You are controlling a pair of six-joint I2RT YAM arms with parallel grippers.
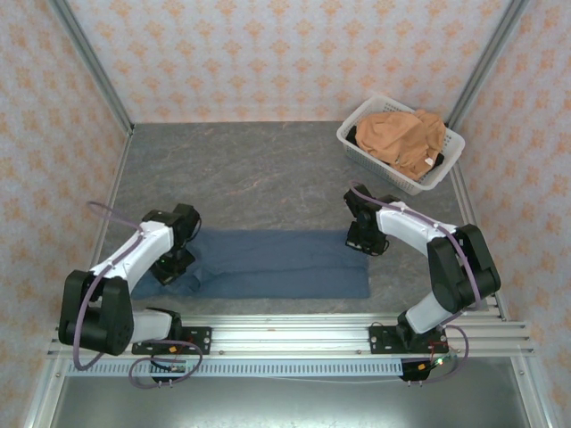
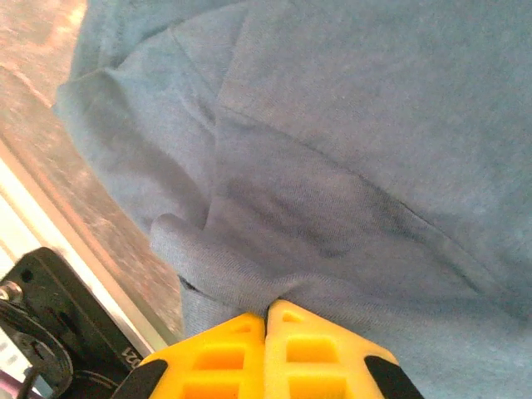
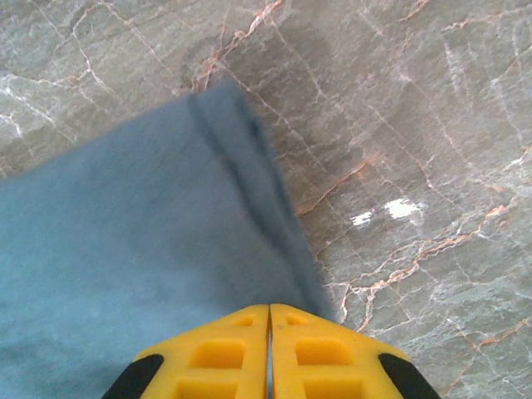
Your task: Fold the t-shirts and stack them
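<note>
Blue shirt (image 2: 349, 125) in left hand (image 2: 268, 307)

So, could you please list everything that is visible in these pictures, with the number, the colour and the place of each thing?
blue t-shirt: one, slate blue, spread as a long strip on the near part of the table, between the arms.
orange t-shirt: one, orange-tan, crumpled inside the basket.
basket: one, white lattice, far right corner of the table.
table: one, grey marbled.
rail: one, silver metal, along the near edge.
left arm: one, white and black; yellow left fingers shut on the shirt's left end.
right arm: one, white and black; yellow right fingers shut, empty, just over its right end.
</note>
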